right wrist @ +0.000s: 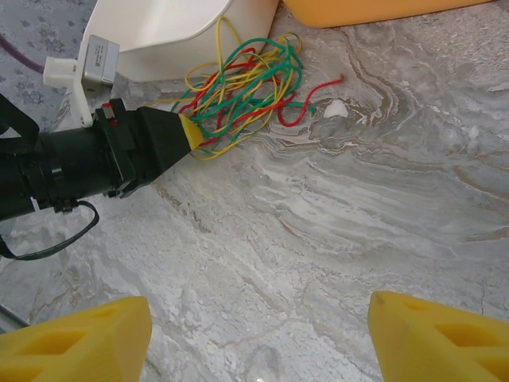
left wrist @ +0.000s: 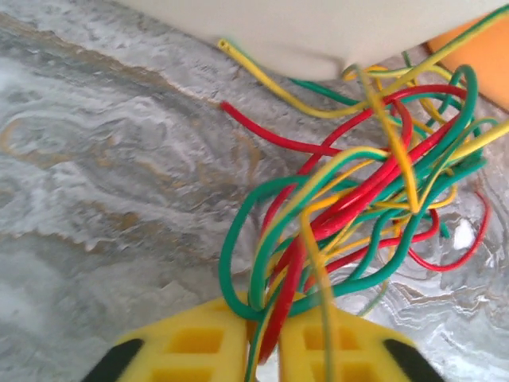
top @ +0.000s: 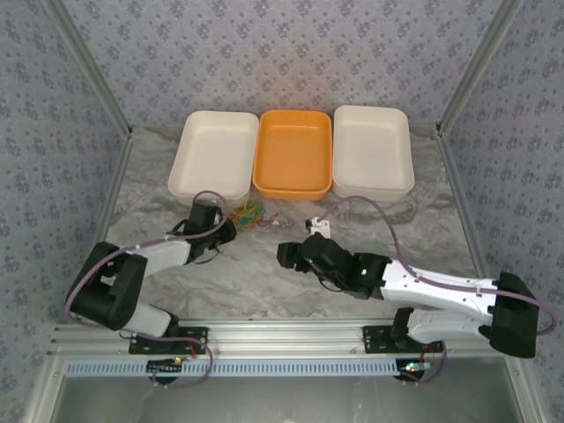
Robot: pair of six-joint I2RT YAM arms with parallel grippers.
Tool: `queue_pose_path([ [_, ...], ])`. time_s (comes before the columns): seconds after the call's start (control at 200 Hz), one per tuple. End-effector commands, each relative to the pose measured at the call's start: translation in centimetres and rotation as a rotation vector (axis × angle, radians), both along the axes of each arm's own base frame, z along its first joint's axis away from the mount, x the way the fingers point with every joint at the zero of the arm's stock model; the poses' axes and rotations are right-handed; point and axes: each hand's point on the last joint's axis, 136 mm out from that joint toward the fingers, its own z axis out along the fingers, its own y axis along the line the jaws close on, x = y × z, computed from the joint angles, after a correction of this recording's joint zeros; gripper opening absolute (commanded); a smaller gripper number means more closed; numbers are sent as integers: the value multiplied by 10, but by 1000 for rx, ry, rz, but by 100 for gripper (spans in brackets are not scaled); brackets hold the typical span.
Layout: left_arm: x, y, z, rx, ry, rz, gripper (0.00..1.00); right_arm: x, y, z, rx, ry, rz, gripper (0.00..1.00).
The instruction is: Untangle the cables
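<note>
**Three colours of cable in one knot, left fingers clamped on its edge**

Several thin cables [top: 249, 213], green, red and yellow, lie tangled in a single loose bundle on the marbled bench [top: 264, 291]. In the top view the bundle sits left of centre, just below the gap between the left white tray [top: 189, 154] and the orange tray [top: 293, 163]. A second white tray [top: 373, 150] stands to the right of the orange one, and all three sit side by side across the upper middle.

The left fingers [top: 227, 229] reach the bundle from its lower left. In the left wrist view the cables [left wrist: 374, 191] spread over the right half of the frame. Red, green and yellow strands run down into the narrow slit between the yellow left fingers [left wrist: 318, 350], which are clenched on them. The right wrist view shows those left fingers [right wrist: 191, 135] pinching the lower left edge of the cables [right wrist: 246, 87], beside the white tray's corner.

The right fingers [right wrist: 79, 342] stand wide apart at the bottom corners of that view, released, with bare bench between them. In the top view the right fingers [top: 286, 254] sit near the centre, to the lower right of the tangle and apart from it.

A small white scrap [right wrist: 336, 107] lies on the bench just right of the bundle.
</note>
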Motion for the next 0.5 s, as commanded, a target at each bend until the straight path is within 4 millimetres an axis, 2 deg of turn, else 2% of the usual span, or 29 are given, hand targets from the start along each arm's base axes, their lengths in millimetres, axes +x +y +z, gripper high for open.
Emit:
queue_pose_path([
  [0.0, 11, -10, 17, -43, -63, -32, 1, 1, -7, -6, 4, 17, -26, 73],
  [0.125, -5, -16, 28, -69, -88, -56, 0, 4, -18, -4, -14, 2, -52, 72],
  [0.3, -49, -42, 56, -133, -152, -153, 0, 8, -38, -1, -60, -24, -89, 70],
  [0.395, -71, -51, 66, -172, -182, -171, 0, 11, -47, -7, -60, -7, -105, 70],
  [0.495, -82, -52, 77, -240, -223, -148, 0, 14, -48, -18, 16, 48, -117, 68],
])
